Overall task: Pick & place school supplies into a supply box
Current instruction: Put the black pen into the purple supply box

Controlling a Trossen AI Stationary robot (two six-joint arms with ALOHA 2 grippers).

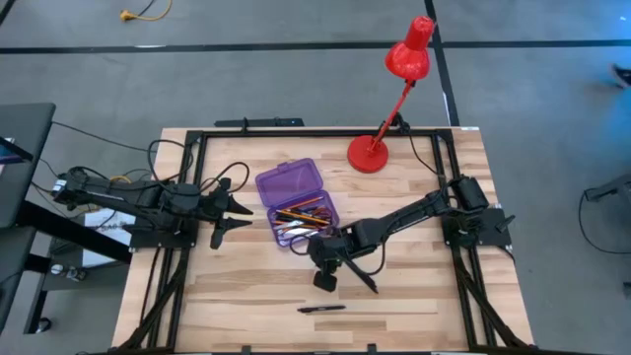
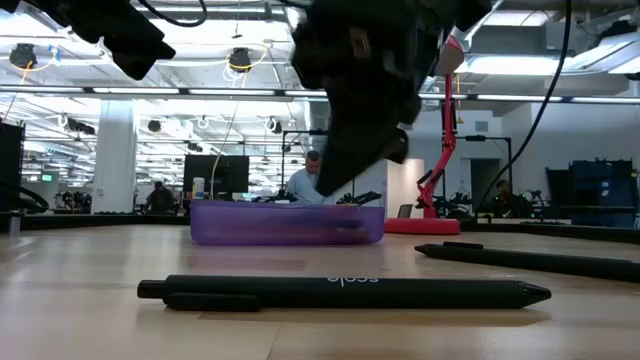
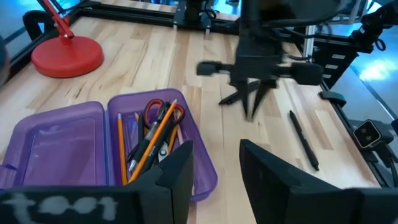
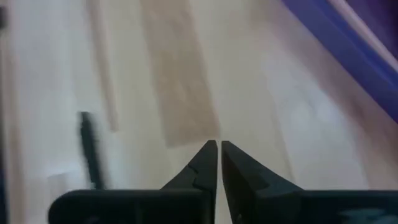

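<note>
Right gripper hangs just beside the open purple supply box, fingers pinched together on nothing. Two black pens lie loose on the table: one right beside it, another nearer the front edge (pencils, scissors already boxed). Left gripper waits part-open by the lid.

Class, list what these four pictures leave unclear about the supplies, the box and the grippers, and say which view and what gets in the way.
- Contents of the supply box, low view: its cloudy purple wall hides them.
- Supplies in the box, high view: too small to count.
- Black pen, right wrist view: motion blur.
- Left gripper, left wrist view: the body behind the fingers is cut off by the edge.
- Second pen, high view: partly hidden by the right gripper.
</note>
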